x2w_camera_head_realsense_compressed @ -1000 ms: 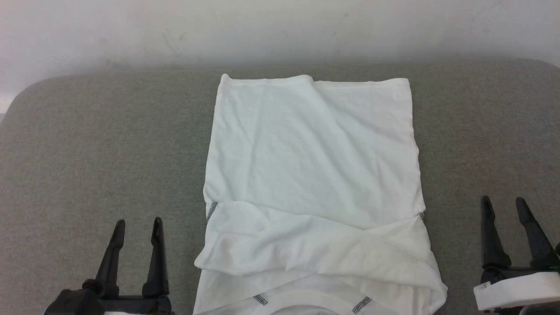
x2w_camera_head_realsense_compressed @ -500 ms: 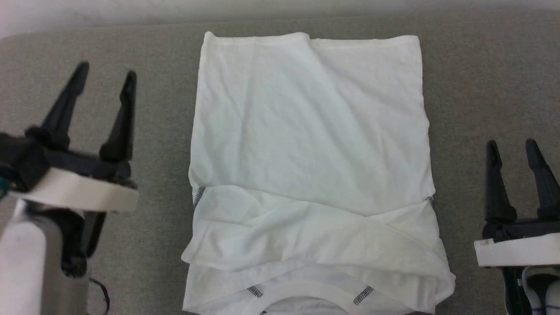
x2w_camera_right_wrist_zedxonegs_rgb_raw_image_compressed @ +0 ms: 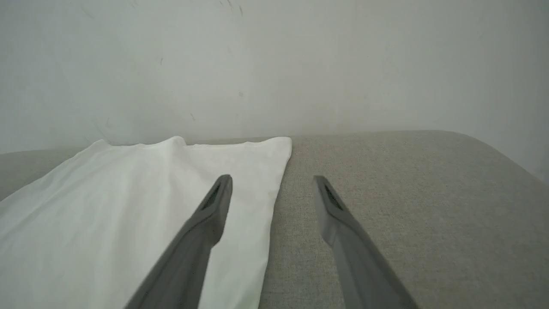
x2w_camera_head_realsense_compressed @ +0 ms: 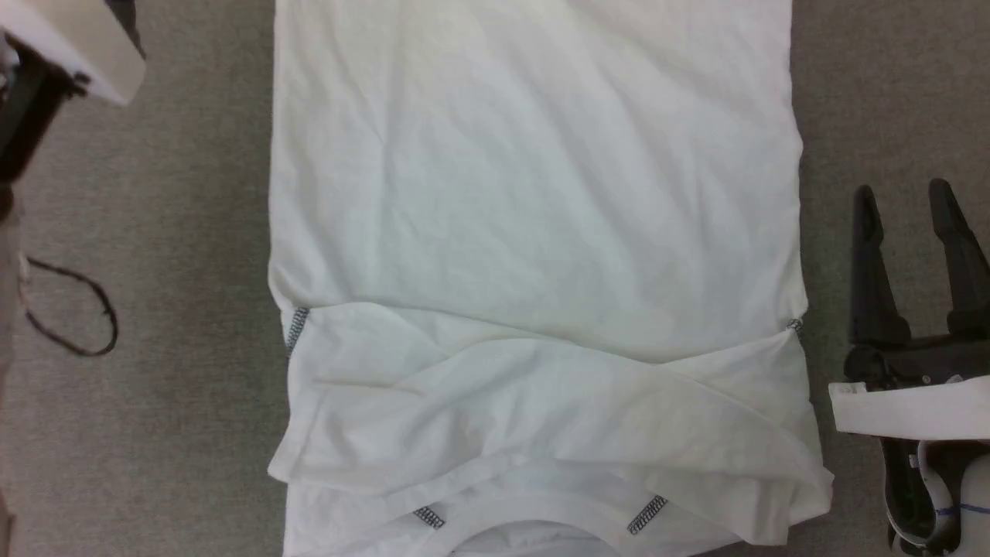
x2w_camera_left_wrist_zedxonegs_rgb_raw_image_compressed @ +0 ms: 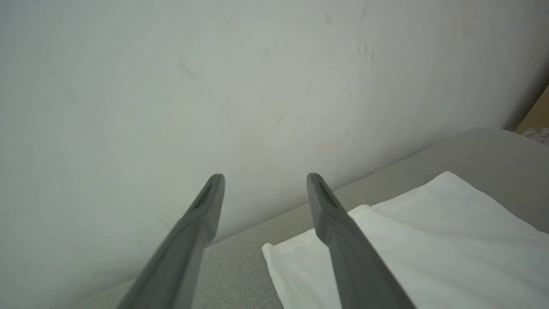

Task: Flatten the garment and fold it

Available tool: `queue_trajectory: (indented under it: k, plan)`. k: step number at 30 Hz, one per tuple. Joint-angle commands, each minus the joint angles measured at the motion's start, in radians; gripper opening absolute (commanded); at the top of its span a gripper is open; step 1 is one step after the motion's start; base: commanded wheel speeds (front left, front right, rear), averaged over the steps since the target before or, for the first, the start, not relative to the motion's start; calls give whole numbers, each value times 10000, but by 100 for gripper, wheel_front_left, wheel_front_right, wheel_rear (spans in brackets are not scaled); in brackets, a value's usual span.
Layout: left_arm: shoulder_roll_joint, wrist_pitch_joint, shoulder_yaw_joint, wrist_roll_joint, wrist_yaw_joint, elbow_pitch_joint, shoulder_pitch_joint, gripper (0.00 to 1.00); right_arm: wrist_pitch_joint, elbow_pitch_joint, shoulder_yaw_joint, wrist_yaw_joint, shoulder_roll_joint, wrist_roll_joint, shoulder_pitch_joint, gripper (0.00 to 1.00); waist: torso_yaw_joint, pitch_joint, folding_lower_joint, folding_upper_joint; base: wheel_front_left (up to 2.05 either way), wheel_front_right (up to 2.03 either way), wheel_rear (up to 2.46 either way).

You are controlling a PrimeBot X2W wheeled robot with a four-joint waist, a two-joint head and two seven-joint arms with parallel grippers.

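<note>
One white thin-fabric long-sleeved shirt (x2w_camera_head_realsense_compressed: 534,193) lies flat on the grey woven cushion surface (x2w_camera_head_realsense_compressed: 155,232). Its long axis runs away from the robot, with the ribbed round collar (x2w_camera_head_realsense_compressed: 534,522) nearest and the hem toward the pale wall (x2w_camera_left_wrist_zedxonegs_rgb_raw_image_compressed: 171,86). The head view's edges cut off hem and collar. The left gripper (x2w_camera_left_wrist_zedxonegs_rgb_raw_image_compressed: 264,176), near the far left corner, and the right gripper (x2w_camera_head_realsense_compressed: 901,187), beside the right edge, stand spread wide and empty.
</note>
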Motion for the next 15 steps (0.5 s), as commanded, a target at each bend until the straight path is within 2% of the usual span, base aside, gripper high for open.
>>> queue_trajectory:
  k: [1, 9, 15]
  plan:
    - [169, 230, -270, -276, -65, 279, -455, 100, -71, -33, 52, -9, 22, -25, -199, 100, -438, 1045, -3, -2, 0, 0, 0]
    - [919, 1303, -1891, -1099, -67, 1529, -2000, 100, -136, -53, 191, -9, 22, -71, -505, 100, -865, 1963, -3, -2, 0, 0, 0]
    - [1074, 1891, -2280, -1549, -68, 2452, -2591, 100, -193, -64, 151, -9, 22, 31, -499, 100, -1123, 2408, -3, -2, 0, 0, 0]
